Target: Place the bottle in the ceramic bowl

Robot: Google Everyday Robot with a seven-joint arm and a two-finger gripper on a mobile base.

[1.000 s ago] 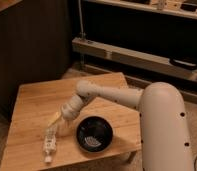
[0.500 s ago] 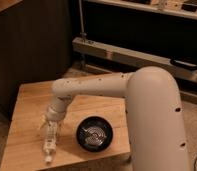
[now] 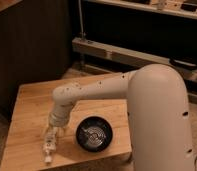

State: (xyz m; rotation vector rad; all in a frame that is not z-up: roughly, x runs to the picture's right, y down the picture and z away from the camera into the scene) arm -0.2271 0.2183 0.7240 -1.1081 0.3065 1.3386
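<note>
Gripper [image 3: 53, 134]: stands low over the table, just beside the ceramic bowl [image 3: 82, 143] on its camera-left side, jaws released and spread, nothing grasped. Its tips sit at the upper end of the bottle [image 3: 48, 149]; whether they touch the bottle cannot be told. The bottle lies flat on the wood, close to the bowl's left rim but apart from it, long axis running toward the table's front edge, white cap at the near end. Judgement: the step in hand is the grasp. It is best done with the jaws set across the bottle's narrow width, near mid-length so that neither end droops, and closed gently, since thin clear plastic is likely to flex and a round body may roll out of a skewed pinch. A clean lift high enough to clear the rim ought to come before any travel toward the bowl. Materials: the bottle is slim, cylindrical and pale. The bowl is round, shallow, glossy black, with a reflective inside showing ringed highlights; it looks hard and slick, so a low release seems prudent. The arm [image 3: 92, 92] is smooth white shell, reaching from beyond the bowl's right. The table [image 3: 32, 102] under the bowl is matte, light-grained wood.
</note>
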